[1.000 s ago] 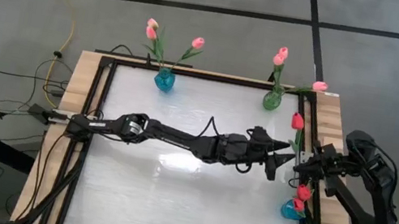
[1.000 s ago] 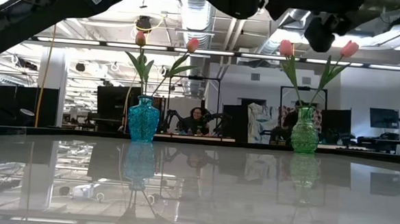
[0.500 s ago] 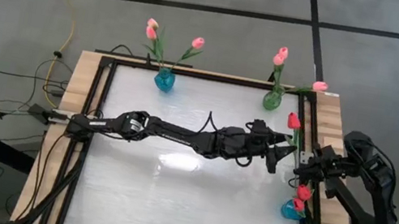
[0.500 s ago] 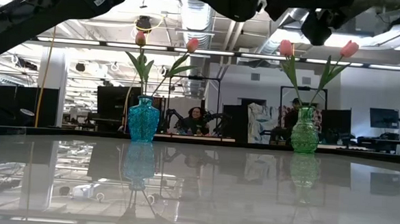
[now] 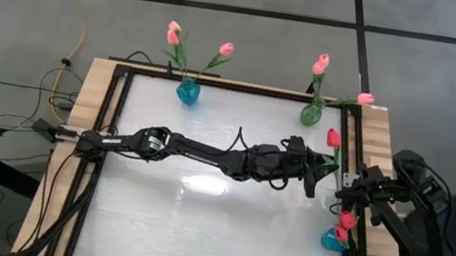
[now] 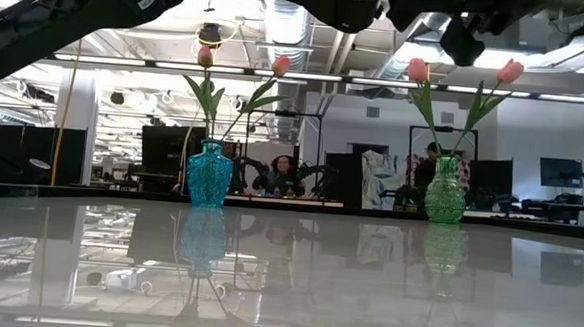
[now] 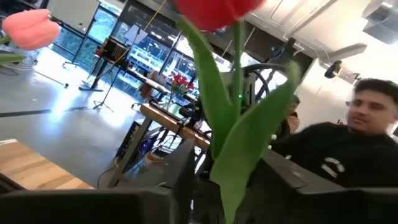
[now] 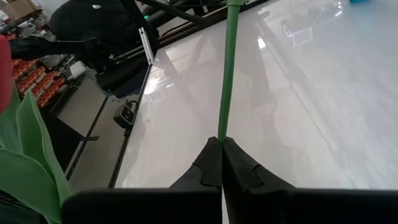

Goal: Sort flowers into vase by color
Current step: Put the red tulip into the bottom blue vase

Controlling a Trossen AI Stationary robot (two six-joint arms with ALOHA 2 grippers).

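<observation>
Red tulip (image 5: 333, 138) stem | pinched in right tool (image 8: 221, 149) | left tool (image 5: 322, 171) beside, grip unclear

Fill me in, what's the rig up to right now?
It's a handover of a red tulip at the table's right edge. The right gripper is shut on the tulip's green stem, holding it upright. The left gripper, stretched across the table, is at the same flower with its fingers around the leaves, not clearly clamped. Pink tulips already stand in the blue vase and green vase; a third vase sits near the right arm.
</observation>
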